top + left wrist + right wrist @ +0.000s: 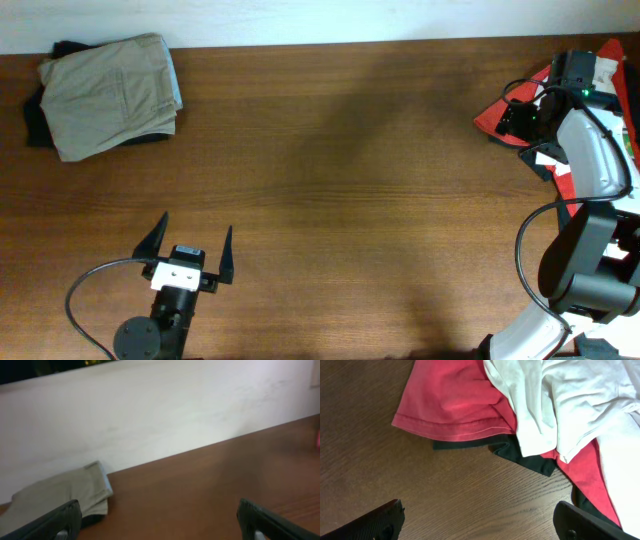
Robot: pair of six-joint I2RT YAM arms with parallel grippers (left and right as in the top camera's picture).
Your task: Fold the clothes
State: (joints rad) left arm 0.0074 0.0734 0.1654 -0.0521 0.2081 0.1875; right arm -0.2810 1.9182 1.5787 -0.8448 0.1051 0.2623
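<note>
**Folding Station: Status With Both Grippers Unloaded**

1. Task item. The khaki trousers (110, 95) lie as a folded bundle at the far left corner of the table (350, 180), close to the pale wall (165, 415). The bundle rests on a black garment (33, 118), which shows along its left and near edges. Stitched seams are visible on the top layer.

2. Left gripper (194, 232). It sits at the near left of the table with its fingers spread wide and nothing between them. It is well apart from the trousers. A white plate (178, 268) on its mount carries small dark marks that are too small to read.

3. Right gripper (480, 522). It hovers at the far right over a mixed pile with its fingers spread wide, gripping nothing.

4. Pile contents. A white T-shirt (570, 395) lies on top of a red cloth (450, 400), and a black cloth (530, 460) protrudes from under the red hem.
</note>
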